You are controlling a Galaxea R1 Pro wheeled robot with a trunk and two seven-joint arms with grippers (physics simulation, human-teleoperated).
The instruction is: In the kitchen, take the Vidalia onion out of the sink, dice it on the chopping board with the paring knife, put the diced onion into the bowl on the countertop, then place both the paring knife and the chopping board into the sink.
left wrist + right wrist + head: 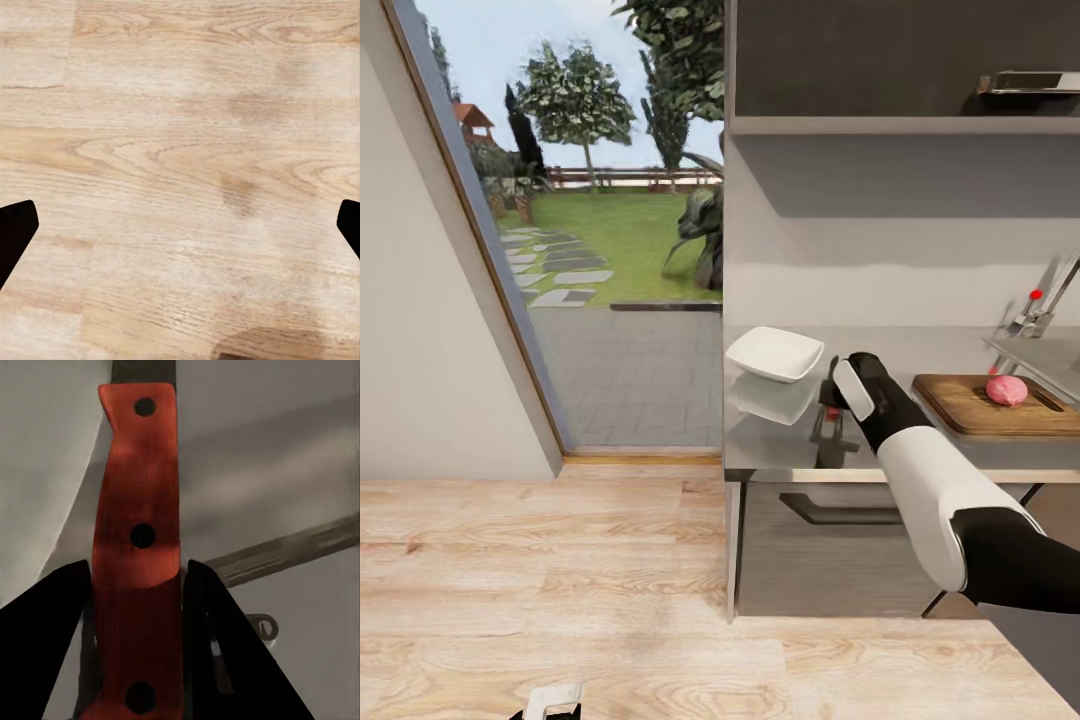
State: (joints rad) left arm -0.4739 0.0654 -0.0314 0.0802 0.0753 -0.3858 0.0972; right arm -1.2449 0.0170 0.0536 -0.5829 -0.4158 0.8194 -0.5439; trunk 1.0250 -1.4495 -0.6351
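The paring knife (139, 510) has its red handle squeezed between my right gripper's (139, 577) two dark fingers, which are shut on it. In the head view that right gripper (838, 395) hangs low over the grey countertop (800, 440), just right of the white bowl (775, 352). A speck of the knife's red handle (832, 412) shows under the hand. The pinkish Vidalia onion (1007, 390) sits whole on the brown chopping board (970, 410) further right. Behind the board lies the sink (1050, 355). My left gripper (180, 225) is open above the wooden floor.
A chrome tap with a red knob (1036, 296) stands over the sink. A wall shelf (900, 125) runs above the counter. Left of the counter's end a tall window (610, 250) looks onto a garden. Wood flooring (560, 580) spreads in front of the cabinets.
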